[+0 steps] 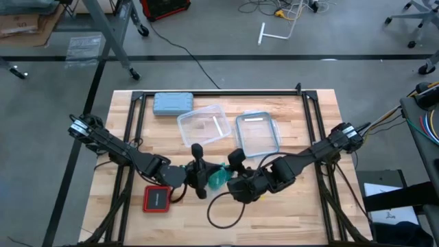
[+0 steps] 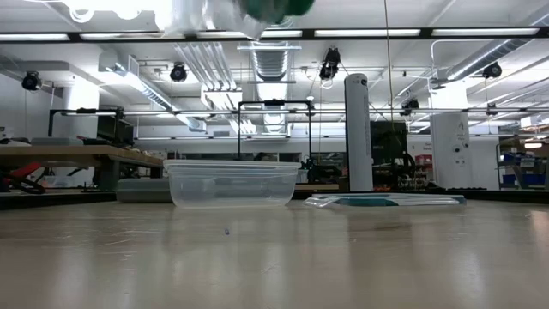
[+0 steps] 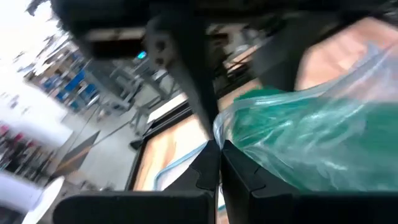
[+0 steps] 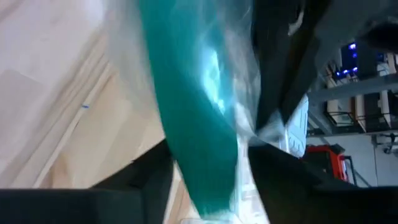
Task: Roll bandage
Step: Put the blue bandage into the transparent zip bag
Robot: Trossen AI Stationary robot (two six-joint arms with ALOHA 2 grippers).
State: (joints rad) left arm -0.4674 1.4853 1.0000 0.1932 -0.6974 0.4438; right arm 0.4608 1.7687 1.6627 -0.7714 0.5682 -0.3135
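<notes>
My left claw [image 3: 217, 165] is pinched tight, its two fingers meeting on the edge of a clear plastic bag [image 3: 348, 81] that wraps the teal-green bandage [image 3: 311, 137]. My right claw [image 4: 208, 180] has its fingers spread a little, with the bandage [image 4: 186, 99] in its crinkled wrap running down between them; it looks gripped there, though the contact is blurred.

From above, both claws meet near the front middle of the table [image 1: 322, 206], left claw [image 1: 199, 180] and right claw [image 1: 236, 180] on either side of the teal bundle [image 1: 218, 180], which is held up off the wood. In the low view only a scrap of green and plastic [image 2: 270, 10] shows at the very top, well above the tabletop.

Just beside my left arm lies a red and black square device [image 1: 157, 199], with a dark cable [image 1: 223, 213] looping near the front edge.

Farther back sit a clear container [image 1: 203, 125] and a clear lid [image 1: 258, 132], side by side. Beyond them, near the far edge, rests a grey-blue case [image 1: 173, 103].
</notes>
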